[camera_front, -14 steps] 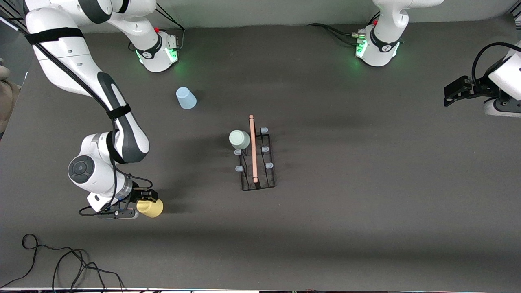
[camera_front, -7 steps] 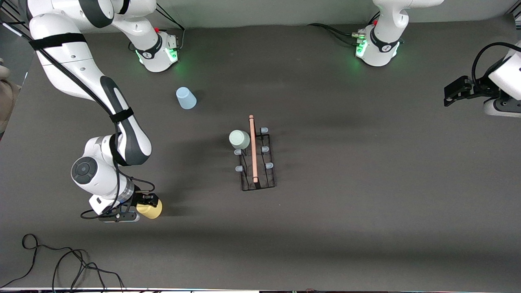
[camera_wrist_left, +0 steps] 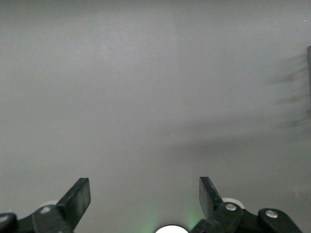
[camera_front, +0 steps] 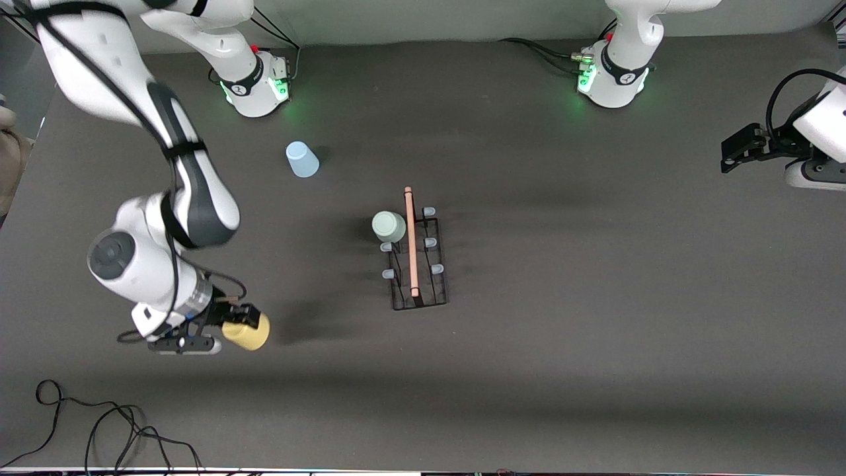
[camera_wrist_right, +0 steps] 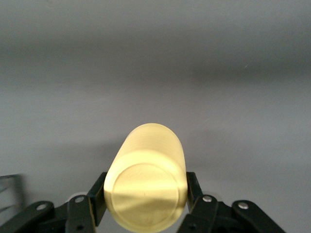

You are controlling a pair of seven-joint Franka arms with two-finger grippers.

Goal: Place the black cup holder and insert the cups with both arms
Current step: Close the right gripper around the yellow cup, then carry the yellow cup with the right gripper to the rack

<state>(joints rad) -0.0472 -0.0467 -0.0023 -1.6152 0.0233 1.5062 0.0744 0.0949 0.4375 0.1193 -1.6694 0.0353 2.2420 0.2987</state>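
Right gripper (camera_front: 232, 322): at the right arm's end of the table, about 8 o'clock from the rack; fingers clamped on the yellow cup (camera_front: 248, 332), one on each side of its wall as the right wrist view (camera_wrist_right: 145, 196) shows.
Yellow cup: held lying sideways in those fingers, its flat base toward the wrist camera (camera_wrist_right: 146, 187); it is lifted clear of the table (camera_front: 595, 330).
Light blue cup (camera_front: 302, 159): upside down on the table, at about 10 o'clock from the rack, well apart from it, farther from the front camera and near the right arm's base (camera_front: 254, 86).
Mint green cup (camera_front: 388, 226): upside down on a peg of the rack, on the side facing the right arm's end, at the end farther from the front camera.
Black cup holder (camera_front: 418, 264): upright at mid-table, wooden rod handle (camera_front: 411, 241) along its top; five pale-blue peg tips bare.
Left gripper (camera_front: 743, 147): at the left arm's end, about 2 o'clock from the rack; arm waiting; fingers (camera_wrist_left: 77, 199) spread wide, nothing between them.
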